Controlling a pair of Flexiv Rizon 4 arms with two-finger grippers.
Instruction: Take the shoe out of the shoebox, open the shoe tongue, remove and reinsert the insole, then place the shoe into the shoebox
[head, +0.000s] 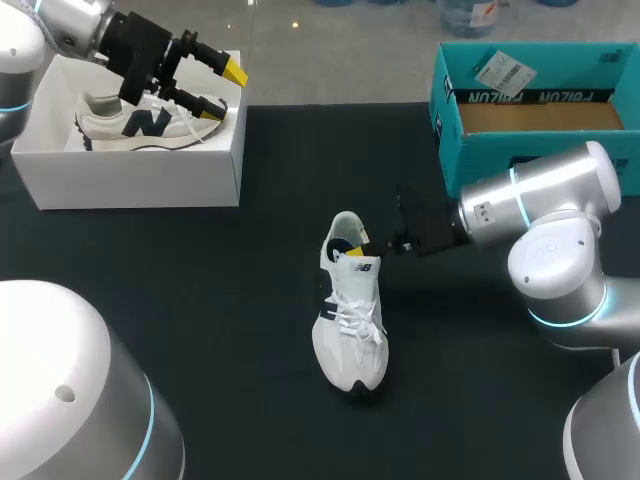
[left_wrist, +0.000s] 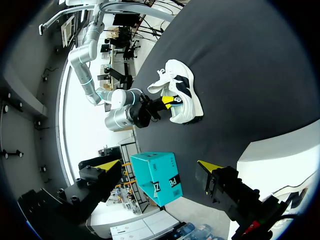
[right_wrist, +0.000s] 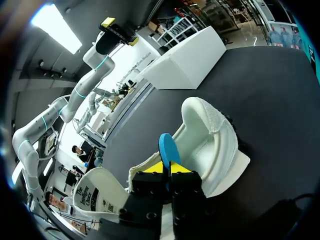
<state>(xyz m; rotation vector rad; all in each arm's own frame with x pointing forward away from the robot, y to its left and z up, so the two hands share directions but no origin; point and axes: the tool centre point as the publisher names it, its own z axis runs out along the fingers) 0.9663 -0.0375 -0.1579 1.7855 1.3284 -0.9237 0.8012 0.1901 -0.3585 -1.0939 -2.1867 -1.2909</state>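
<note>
A white shoe with dark trim (head: 350, 325) lies on the black table, toe toward me. My right gripper (head: 362, 248) is at its heel opening. In the right wrist view that gripper (right_wrist: 168, 167) is shut on the edge of the blue insole (right_wrist: 166, 145), which stands up out of the padded heel (right_wrist: 212, 132). The tongue (right_wrist: 100, 195) is folded forward. My left gripper (head: 225, 88) hangs open and empty over the white shoebox (head: 130, 180) at the back left. From the left wrist, the shoe (left_wrist: 181, 92) and the right gripper (left_wrist: 167, 101) lie far ahead.
A second white shoe (head: 150, 125) lies inside the white shoebox. A teal box (head: 530, 100) with a cardboard floor stands at the back right, beside my right arm (head: 550, 230); it also shows between the left gripper's fingertips as the teal box (left_wrist: 157, 175).
</note>
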